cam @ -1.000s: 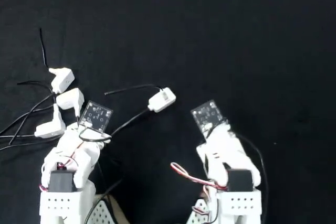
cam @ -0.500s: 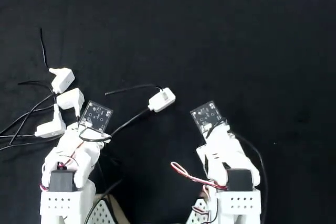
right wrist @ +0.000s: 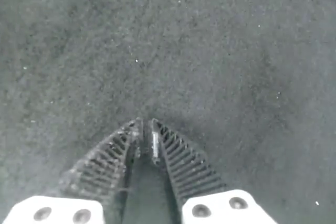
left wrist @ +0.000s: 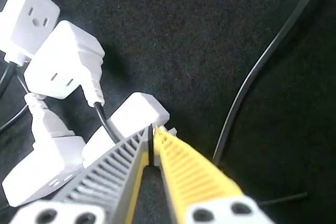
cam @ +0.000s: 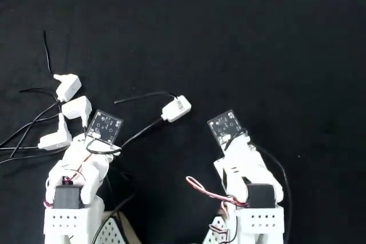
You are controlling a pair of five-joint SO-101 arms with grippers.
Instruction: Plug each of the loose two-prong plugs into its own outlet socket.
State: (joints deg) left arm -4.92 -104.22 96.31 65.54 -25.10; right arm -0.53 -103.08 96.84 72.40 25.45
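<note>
White plastic plug block on a black cord lies right at the tips of your left pincer. Its grey and yellow jaws are clenched together with nothing between them. Just to one side of those tips sits a second white plastic adapter block; whether anything is seated in it I cannot tell. Farther out from the tips lies a white two-slot outlet socket, and beyond it a white three-hole outlet socket, both with bare faces. On the pincer's other side a thin black cable runs off to a white outlet socket, which has a second cord's plug seated in it and lies well apart from both other sockets. Your right pincer is likewise clenched on nothing, above bare black cloth. My reading is that one plug is already seated, so you have only the other pairings left to do.
</note>
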